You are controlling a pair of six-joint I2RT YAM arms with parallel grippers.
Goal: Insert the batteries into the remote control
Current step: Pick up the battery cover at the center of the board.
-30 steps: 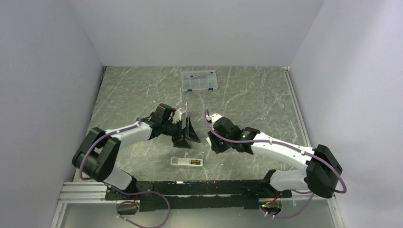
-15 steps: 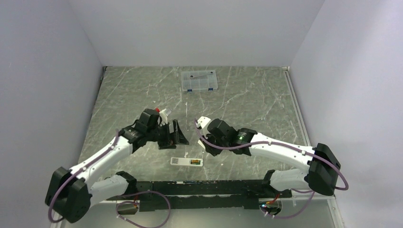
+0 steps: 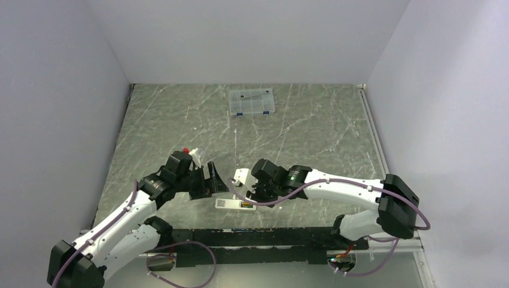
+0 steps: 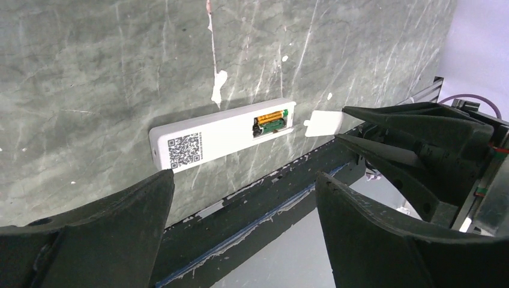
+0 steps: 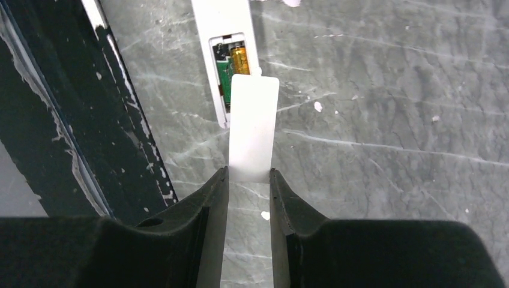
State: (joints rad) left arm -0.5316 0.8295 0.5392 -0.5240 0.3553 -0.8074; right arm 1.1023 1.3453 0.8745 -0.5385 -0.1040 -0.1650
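The white remote control [image 3: 231, 204] lies face down near the table's front edge, QR label up. Its open compartment holds the copper-orange and dark batteries [image 4: 269, 118], also seen in the right wrist view [image 5: 239, 59]. My right gripper [image 5: 249, 174] is shut on the small flat white cover piece [image 5: 254, 126], held just above the compartment end of the remote [image 5: 223, 15]. In the top view the right gripper [image 3: 251, 195] hangs over the remote's right end. My left gripper [image 3: 213, 180] is open and empty, just left of and behind the remote [image 4: 204, 139]; its jaws [image 4: 245, 176] stand wide apart.
A clear plastic compartment box with blue latches [image 3: 251, 102] stands at the back of the table. The black mounting rail [image 3: 240, 237] runs along the front edge just beyond the remote. Grey walls close in both sides.
My right gripper has moved left and nearer, bringing the cover over the remote's compartment end. My left arm has drawn back left and toward the front edge, still open.
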